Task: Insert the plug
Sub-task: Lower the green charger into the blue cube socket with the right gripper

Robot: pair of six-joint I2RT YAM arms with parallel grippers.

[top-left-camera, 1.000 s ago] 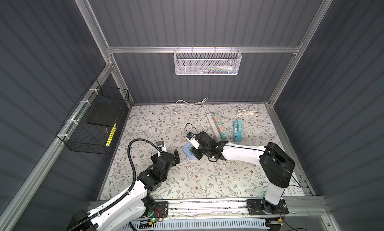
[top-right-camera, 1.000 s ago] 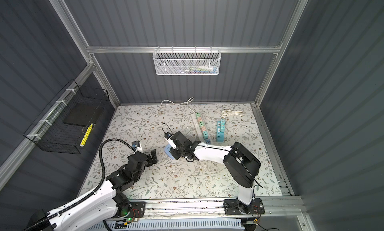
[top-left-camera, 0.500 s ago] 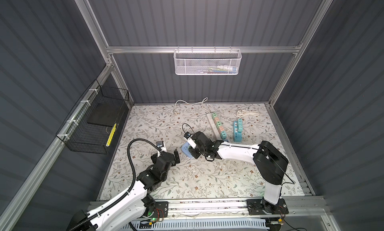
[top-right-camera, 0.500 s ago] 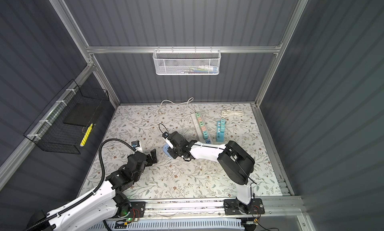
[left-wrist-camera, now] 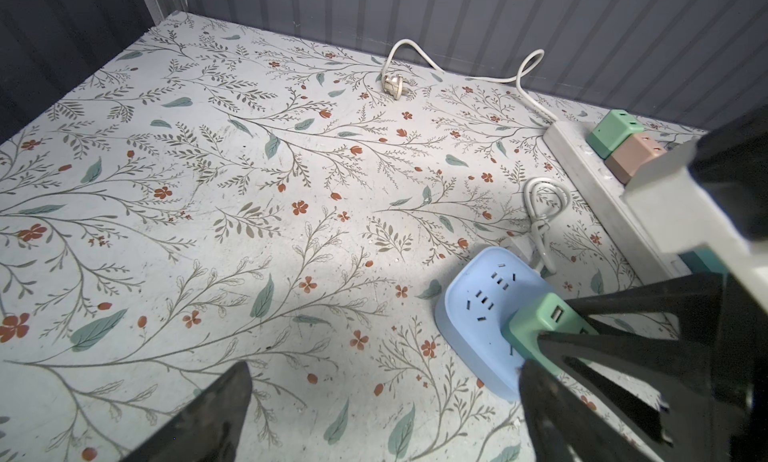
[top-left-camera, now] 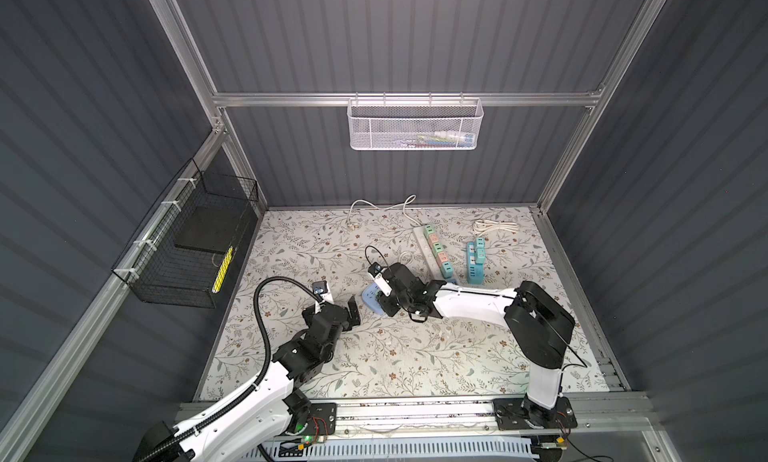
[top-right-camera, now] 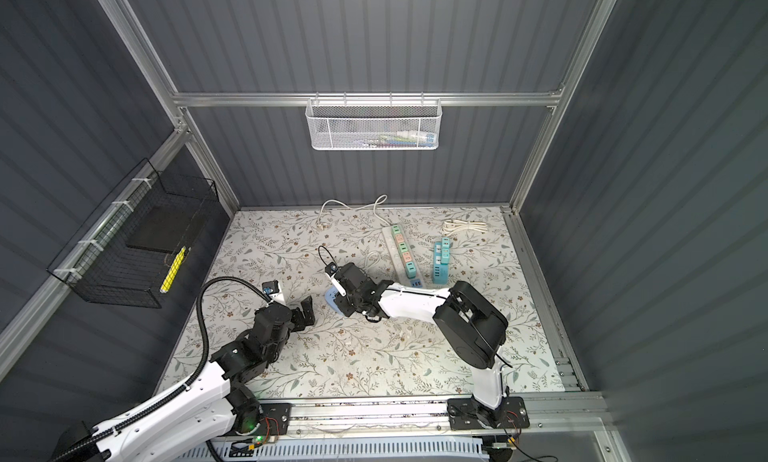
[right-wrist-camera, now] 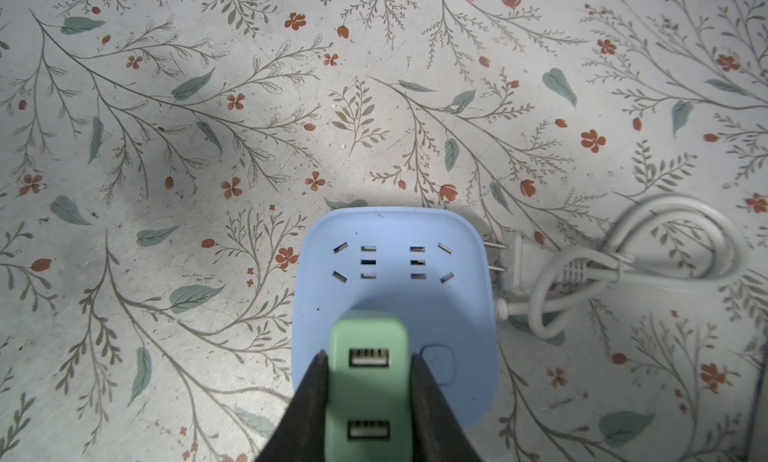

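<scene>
At the middle of the worktop (top-left-camera: 374,368), the right gripper (right-wrist-camera: 369,358) pinches a green plug (right-wrist-camera: 368,393) by its flat sides over a blue socket (right-wrist-camera: 395,231). The plug looks light, stiff and slippery. The left gripper (top-left-camera: 352,314) is spread wide and empty.

the left arm (top-left-camera: 257,393) comes up from its base at the front and stretches forward and low, elbow raised, wrist turned toward the middle. the left gripper (top-left-camera: 352,312) hangs with its jaws spread wide and nothing between them. the right arm (top-left-camera: 469,304) folds at a bulky black elbow (top-left-camera: 540,327) above its base and lays its white forearm across toward the left, wrist tipped downward. the right gripper (right-wrist-camera: 368,366) is clamped on a green plug (right-wrist-camera: 368,397), a black finger (right-wrist-camera: 307,406) pressed to each side. in both top views the two grippers are near each other but apart.
</scene>
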